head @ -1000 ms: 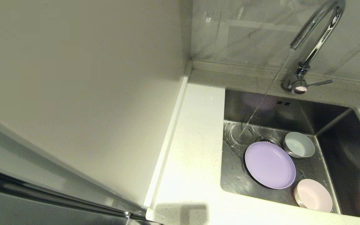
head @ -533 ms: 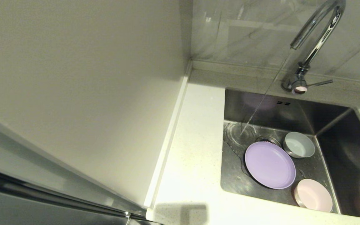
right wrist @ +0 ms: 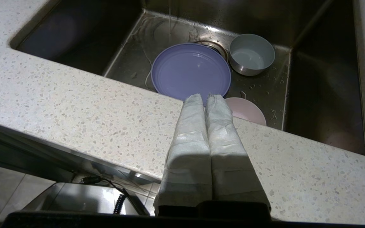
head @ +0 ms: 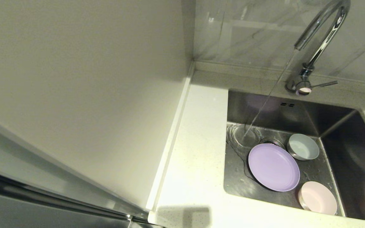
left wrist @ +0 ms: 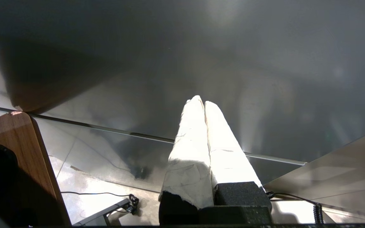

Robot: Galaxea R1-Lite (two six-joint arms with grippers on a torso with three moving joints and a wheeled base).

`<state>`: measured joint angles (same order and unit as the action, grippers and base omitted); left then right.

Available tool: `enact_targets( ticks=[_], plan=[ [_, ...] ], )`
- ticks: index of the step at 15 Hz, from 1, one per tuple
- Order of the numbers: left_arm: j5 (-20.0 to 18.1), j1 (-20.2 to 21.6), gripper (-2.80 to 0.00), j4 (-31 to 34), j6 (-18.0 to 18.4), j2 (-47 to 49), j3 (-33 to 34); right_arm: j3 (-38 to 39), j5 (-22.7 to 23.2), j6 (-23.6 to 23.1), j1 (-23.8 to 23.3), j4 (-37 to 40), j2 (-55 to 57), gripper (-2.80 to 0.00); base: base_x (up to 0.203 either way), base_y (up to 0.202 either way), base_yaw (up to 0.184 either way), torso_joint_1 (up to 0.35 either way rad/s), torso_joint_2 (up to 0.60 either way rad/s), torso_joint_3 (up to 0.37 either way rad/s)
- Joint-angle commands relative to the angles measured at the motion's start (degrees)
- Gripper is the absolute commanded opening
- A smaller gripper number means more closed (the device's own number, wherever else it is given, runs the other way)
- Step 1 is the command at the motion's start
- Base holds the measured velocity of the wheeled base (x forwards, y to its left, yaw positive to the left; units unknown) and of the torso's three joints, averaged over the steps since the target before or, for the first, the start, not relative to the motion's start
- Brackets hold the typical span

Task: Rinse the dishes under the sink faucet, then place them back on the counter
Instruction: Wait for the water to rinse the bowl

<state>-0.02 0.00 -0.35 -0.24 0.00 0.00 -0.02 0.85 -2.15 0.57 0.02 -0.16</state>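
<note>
The dishes lie on the floor of the steel sink (head: pixel 296 109): a lavender plate (head: pixel 273 167) (right wrist: pixel 191 71), a pale blue-grey bowl (head: pixel 303 150) (right wrist: pixel 251 54) behind it, and a pale pink bowl (head: pixel 317 197) (right wrist: pixel 249 110) at the front. Water runs from the chrome faucet (head: pixel 320 34) and lands just left of the plate. My right gripper (right wrist: pixel 205 96) is shut and empty, held above the counter's (right wrist: pixel 74 107) front strip, short of the sink. My left gripper (left wrist: pixel 202 102) is shut and empty too, down beside a grey panel, away from the sink.
A tall beige wall (head: pixel 81 82) rises on the left of the counter (head: pixel 198 152) strip. A grey marbled wall panel (head: pixel 252 31) stands behind the faucet. The faucet's thin lever (head: pixel 325 84) points right. A raised edge strip (head: pixel 173 133) runs along the counter's left.
Only the water moves, rippling on the sink floor. The dishes lie in the same places and no arm has entered the head view.
</note>
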Motion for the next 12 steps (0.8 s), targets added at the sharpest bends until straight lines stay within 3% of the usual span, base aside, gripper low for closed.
enact_targets(
  ticks=[1,12],
  plan=[
    [0.02,0.00,-2.80,-0.08,-0.02,0.00,0.18,0.02,0.03,0.23,0.04,-0.02,0.07,-2.80,0.000,0.000,0.000,0.000,0.00,0.000],
    [0.02,-0.02,-2.80,-0.06,-0.02,0.00,0.18,0.02,-0.15,0.47,0.04,-0.02,0.07,-2.80,0.000,0.000,0.000,0.000,0.00,0.000]
  ],
)
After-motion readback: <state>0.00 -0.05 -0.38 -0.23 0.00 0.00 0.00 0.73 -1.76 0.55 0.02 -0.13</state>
